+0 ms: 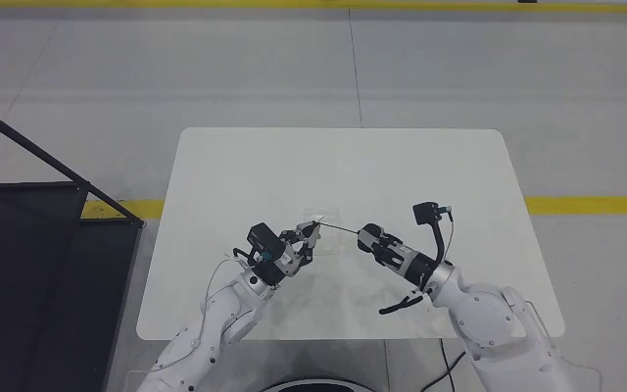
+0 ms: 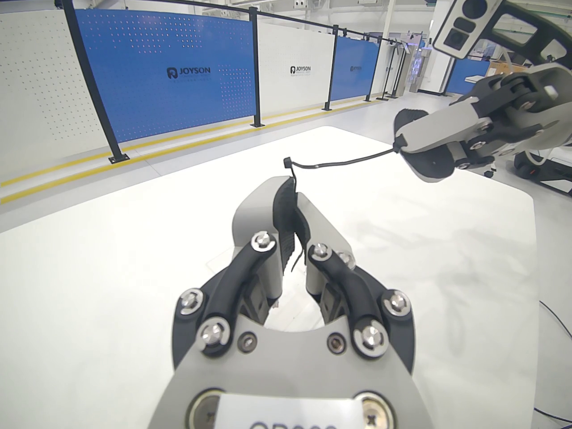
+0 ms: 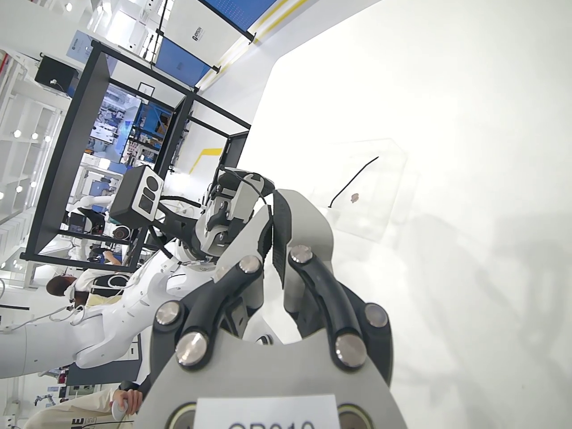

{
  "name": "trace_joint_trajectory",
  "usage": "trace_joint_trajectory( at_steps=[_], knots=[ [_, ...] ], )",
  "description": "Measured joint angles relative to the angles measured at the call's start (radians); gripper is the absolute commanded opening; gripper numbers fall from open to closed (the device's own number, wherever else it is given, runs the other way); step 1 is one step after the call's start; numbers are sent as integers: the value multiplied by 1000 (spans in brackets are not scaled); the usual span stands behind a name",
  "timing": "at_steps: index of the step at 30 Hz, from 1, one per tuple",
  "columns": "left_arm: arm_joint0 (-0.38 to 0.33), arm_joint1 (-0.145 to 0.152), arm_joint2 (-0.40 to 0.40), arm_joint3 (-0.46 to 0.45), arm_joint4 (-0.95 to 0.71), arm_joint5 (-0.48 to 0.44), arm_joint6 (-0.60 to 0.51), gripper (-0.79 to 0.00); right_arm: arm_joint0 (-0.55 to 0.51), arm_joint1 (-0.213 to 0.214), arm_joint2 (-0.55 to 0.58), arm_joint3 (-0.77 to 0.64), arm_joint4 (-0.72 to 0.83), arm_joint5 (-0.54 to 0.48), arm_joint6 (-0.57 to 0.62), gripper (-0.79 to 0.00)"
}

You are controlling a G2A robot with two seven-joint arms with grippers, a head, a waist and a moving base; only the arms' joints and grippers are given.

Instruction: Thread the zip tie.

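1. The thin black plastic zip tie point(image 2: 344, 162) hangs in the air above the white rounded table point(image 2: 111, 270), strung between your two grippers over the near half of the tabletop.
2. Your left gripper point(image 2: 290, 189) is clamped tight on the tie just below its small square head point(image 2: 287, 162). The head pokes up clear of the fingertips, likely so its slot is free to take the tail.
3. Your right gripper point(image 2: 404, 147) is pinched closed on the strap's far end. Holding both ends probably lets you bend the strap and steer it toward the head.
4. A short black end shows low between the left fingers; you cannot tell what part of the tie it is. The slot itself is too small to read.
5. How much strap passes beyond the right pads is hidden.
6. A thin black line point(image 3: 355, 176) lies on a clear flat sheet point(image 3: 380, 207) on the table. You cannot tell whether it is a second tie.
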Motion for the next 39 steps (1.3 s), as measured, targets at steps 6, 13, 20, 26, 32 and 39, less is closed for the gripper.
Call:
trace_joint_trajectory(
  at_steps=[6,13,20,26,32,39],
  knots=[
    [0,0,0,0,0,0,0,-785,4,-2,-2,-1,1,21,2,-785],
    [0,0,0,0,0,0,0,-785,6,-3,-2,0,4,26,7,-785],
    [0,0,0,0,0,0,0,-785,6,-4,0,0,8,22,6,-785],
    [9,-2,-4,-15,-2,9,-20,-785,6,-6,-1,1,10,24,7,-785],
    [14,-3,-10,-19,3,7,-20,-785,10,-7,-4,1,4,38,12,-785],
    [18,-5,-14,-21,9,5,-19,-785,14,-8,-8,-1,-3,49,19,-785]
  ],
)
